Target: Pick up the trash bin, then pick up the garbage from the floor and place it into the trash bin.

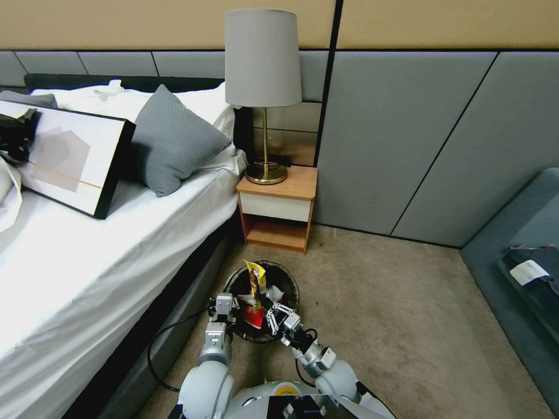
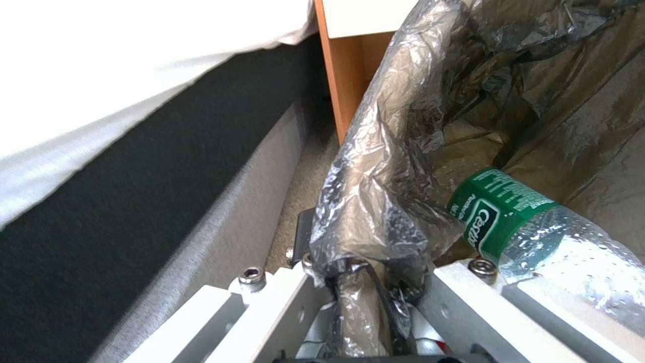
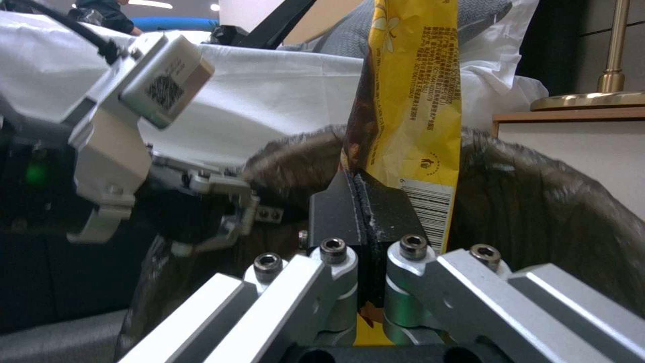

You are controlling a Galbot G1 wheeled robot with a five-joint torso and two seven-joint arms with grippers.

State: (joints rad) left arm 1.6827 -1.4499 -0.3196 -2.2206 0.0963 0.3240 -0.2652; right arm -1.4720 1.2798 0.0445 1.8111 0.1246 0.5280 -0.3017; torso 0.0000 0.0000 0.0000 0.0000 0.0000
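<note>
The trash bin (image 1: 289, 289), lined with a black bag, sits low between the bed and my arms. My left gripper (image 1: 225, 305) is shut on its bag-covered rim (image 2: 376, 201); the same gripper (image 3: 221, 204) appears across the bin in the right wrist view. My right gripper (image 1: 266, 312) is shut on a yellow wrapper (image 1: 255, 278) that stands upright over the bin's mouth, pinched between black pads (image 3: 336, 201), with the wrapper (image 3: 416, 85) rising above them. Inside the bin lie a clear bottle with a green label (image 2: 504, 217) and a red packet (image 1: 251, 318).
The bed (image 1: 87, 250) with white sheets runs along the left, its dark base (image 2: 134, 201) close to the bin. A wooden nightstand (image 1: 278, 209) with a lamp (image 1: 263, 87) stands just behind. A blue-grey sofa (image 1: 518, 244) is at the right. Open carpet (image 1: 384, 308) lies between.
</note>
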